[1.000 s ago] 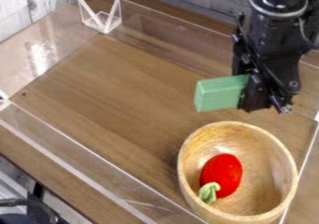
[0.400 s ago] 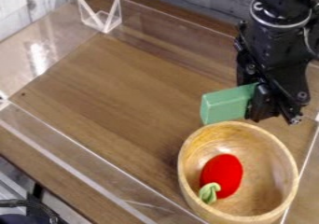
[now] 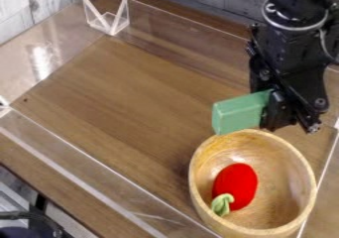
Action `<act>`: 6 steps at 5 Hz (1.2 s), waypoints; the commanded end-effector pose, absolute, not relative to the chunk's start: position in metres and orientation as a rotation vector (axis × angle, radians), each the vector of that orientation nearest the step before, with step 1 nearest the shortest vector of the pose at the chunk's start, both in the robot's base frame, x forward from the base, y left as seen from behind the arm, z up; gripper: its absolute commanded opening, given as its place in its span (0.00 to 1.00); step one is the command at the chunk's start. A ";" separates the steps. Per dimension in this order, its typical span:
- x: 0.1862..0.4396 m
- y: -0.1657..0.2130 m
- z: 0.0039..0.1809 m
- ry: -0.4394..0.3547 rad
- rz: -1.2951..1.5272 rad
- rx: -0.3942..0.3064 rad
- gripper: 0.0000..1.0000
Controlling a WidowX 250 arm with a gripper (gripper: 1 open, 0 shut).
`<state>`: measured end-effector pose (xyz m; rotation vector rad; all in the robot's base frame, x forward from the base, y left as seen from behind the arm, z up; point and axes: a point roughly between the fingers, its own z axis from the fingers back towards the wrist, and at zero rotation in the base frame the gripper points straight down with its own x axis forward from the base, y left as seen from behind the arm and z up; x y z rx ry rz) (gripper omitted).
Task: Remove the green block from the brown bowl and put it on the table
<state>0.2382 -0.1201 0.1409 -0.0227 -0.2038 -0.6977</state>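
Observation:
The mint-green block (image 3: 240,112) hangs in the air just beyond the far rim of the brown bowl (image 3: 201,173), pinched at its right end by my black gripper (image 3: 281,110), which is shut on it. The gripper points down and its fingertips are partly hidden behind the block. The round tan bowl sits at the lower right of the table (image 3: 119,103) and holds a red fruit-like toy (image 3: 236,182) with a small green stem. Below the block lies bare wood-grain tabletop.
Low clear plastic walls (image 3: 79,187) run around the table's edges. A small clear plastic stand (image 3: 106,16) sits at the far left corner. The black arm (image 3: 294,34) rises over the table's right side.
The green block, held in the gripper, shifted slightly right and down toward the bowl's far rim between the earliest frame and now. The bowl and red toy stayed put.

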 end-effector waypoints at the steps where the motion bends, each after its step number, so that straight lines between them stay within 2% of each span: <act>1: 0.249 -0.106 0.161 -0.266 -0.611 0.001 0.00; 3: 0.276 -0.061 0.171 -0.278 -0.410 0.071 0.00; 4: 0.292 -0.031 0.168 -0.272 -0.327 0.093 0.00; 6: 0.318 -0.031 0.146 -0.281 -0.411 0.109 0.00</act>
